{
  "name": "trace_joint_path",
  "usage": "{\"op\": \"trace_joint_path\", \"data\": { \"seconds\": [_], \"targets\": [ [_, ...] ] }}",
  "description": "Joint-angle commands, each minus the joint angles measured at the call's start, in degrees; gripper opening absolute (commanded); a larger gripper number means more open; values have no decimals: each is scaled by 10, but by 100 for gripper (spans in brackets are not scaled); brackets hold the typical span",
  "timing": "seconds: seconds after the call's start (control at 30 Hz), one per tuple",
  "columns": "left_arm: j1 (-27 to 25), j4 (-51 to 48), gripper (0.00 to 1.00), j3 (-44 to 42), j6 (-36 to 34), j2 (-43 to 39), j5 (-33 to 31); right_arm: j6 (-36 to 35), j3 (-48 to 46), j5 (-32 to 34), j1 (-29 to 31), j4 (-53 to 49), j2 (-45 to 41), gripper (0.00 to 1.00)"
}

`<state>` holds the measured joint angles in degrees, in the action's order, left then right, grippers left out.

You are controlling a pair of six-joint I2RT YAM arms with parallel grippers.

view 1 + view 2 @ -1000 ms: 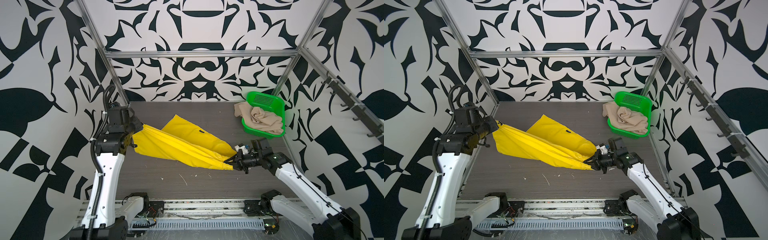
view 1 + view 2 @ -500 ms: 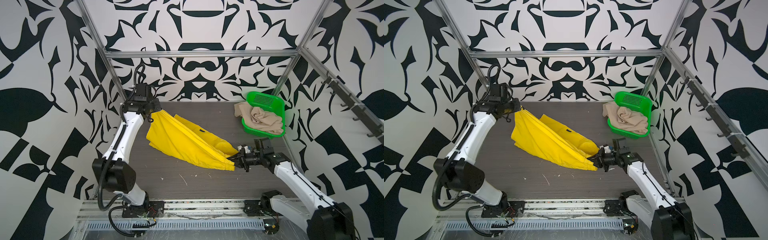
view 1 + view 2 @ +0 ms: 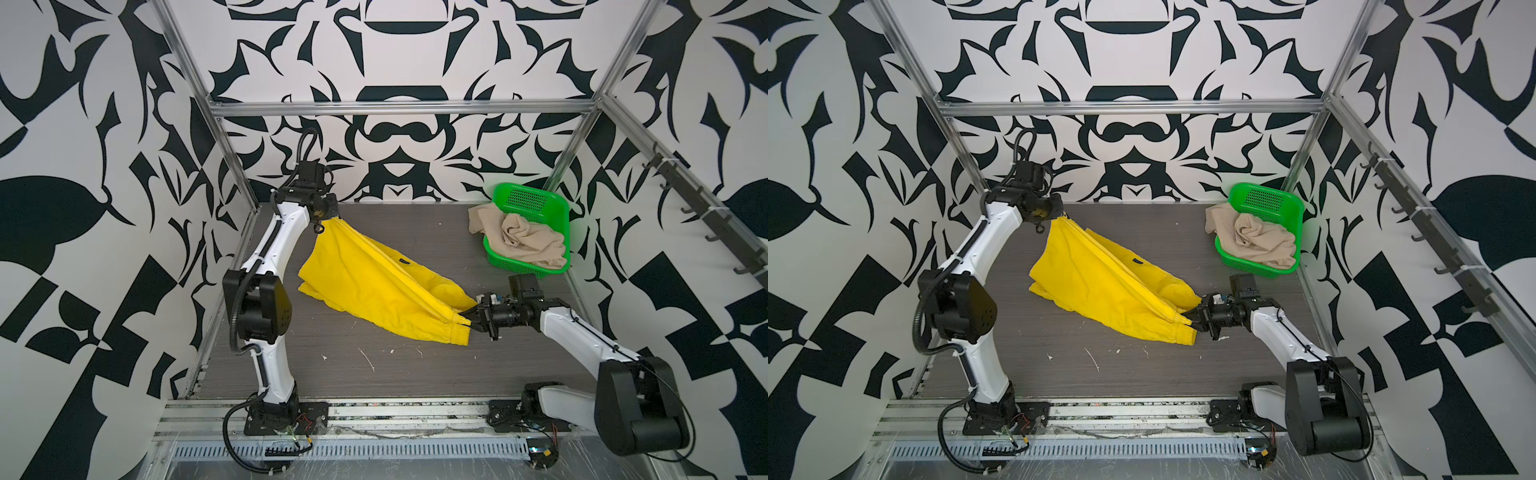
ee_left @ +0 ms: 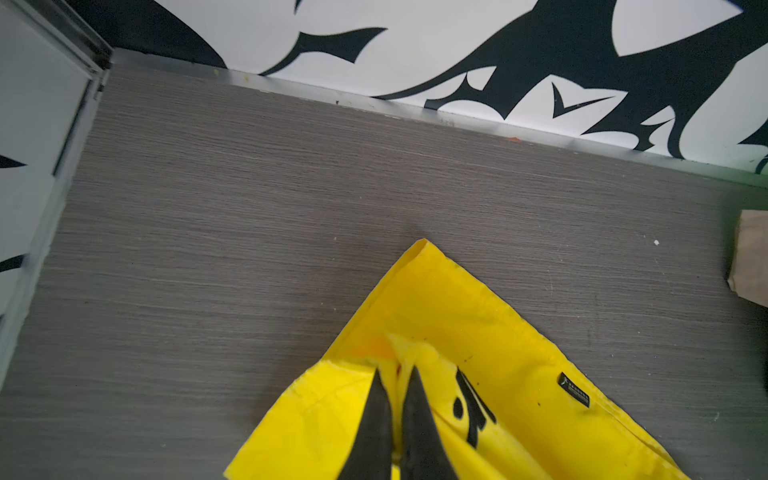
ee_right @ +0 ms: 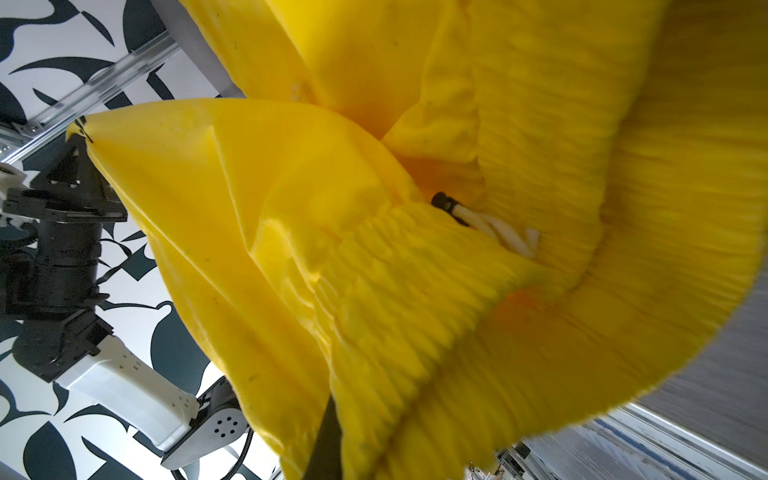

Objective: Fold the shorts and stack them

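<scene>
Both top views show a dark grey wood-grain tabletop (image 3: pixel 374 374) inside black-and-white patterned walls. The yellow shorts (image 3: pixel 365 274) stretch across the middle of it, slanting from far left to near right. Their far-left corner is raised off the surface, and the gathered waistband end is held up off the tabletop too.

A green basket (image 3: pixel 536 199) of perforated plastic stands in the far right corner, well apart from the yellow pair. The beige shorts (image 3: pixel 523 237) sit crumpled inside it, one flap hanging over the rim toward the middle of the table.

The left gripper (image 3: pixel 322 216) is clenched on the raised hem corner. In the left wrist view its two dark fingers are almost together, with yellow cloth pinched between them (image 4: pixel 395 372). The right gripper (image 3: pixel 471 322) sits low over the table, gripping the waistband end. The right wrist view is mostly filled with yellow cloth, partly smooth and partly ribbed elastic, and only part of one dark finger (image 5: pixel 326 440) shows.

A small black label (image 3: pixel 402 261) sits on the upper fold of the yellow pair. A white drawstring (image 5: pixel 494 226) with a black tip peeks from the waistband.
</scene>
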<state>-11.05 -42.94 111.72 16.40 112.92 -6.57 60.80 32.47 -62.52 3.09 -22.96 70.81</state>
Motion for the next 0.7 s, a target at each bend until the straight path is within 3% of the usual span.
{"op": "trace_joint_path", "data": {
  "seconds": [0.0,0.13,0.27,0.33,0.5,0.67],
  "targets": [
    [4,45,3,64,13,68,-31,-18,-14,1,-18,-16,17,18],
    [-13,35,17,158,28,175,-8,14,-38,13,-45,31,25,35],
    [-19,4,50,270,53,267,19,49,-49,49,-80,63,0,58],
    [-19,-3,54,290,57,277,21,52,-43,68,-93,59,-19,67],
    [-19,21,58,178,36,187,9,-1,17,150,-100,-30,-66,75],
    [-13,61,60,-57,31,17,21,-59,100,235,-83,-105,-113,78]
  ]
}}
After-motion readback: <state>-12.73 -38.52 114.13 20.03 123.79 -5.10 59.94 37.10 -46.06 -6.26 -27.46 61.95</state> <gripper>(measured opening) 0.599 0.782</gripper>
